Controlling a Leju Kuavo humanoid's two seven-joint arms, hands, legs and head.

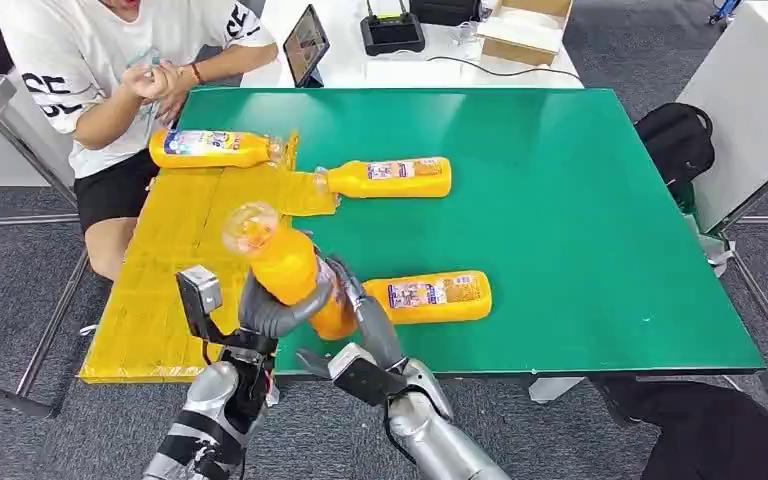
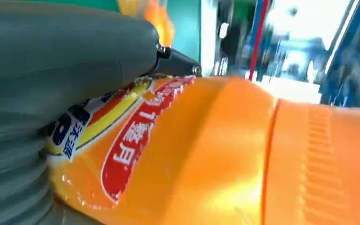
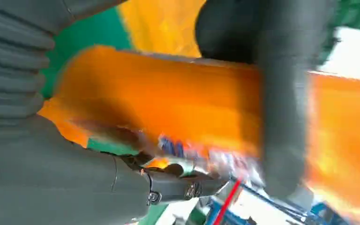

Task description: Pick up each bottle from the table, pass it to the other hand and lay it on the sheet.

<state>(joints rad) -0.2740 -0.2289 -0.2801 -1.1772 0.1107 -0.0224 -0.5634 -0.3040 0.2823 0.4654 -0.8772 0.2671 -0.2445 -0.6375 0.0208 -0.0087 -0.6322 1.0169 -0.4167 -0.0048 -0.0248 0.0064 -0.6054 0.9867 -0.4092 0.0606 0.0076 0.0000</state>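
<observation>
An orange detergent bottle is held tilted above the table's front edge, cap end up and toward the yellow sheet. My left hand wraps its lower body from the left, and my right hand is open at its base on the right. In the left wrist view my left hand lies over the bottle at its label. In the right wrist view my right hand is open beside the bottle. A second bottle lies on the sheet. A third lies with its cap at the sheet's edge, and another lies on the green table.
A person sits at the far left corner with hands raised near the sheet. A tablet, a black device with antennas and a cardboard box stand on the white desk behind. A black backpack is on the right.
</observation>
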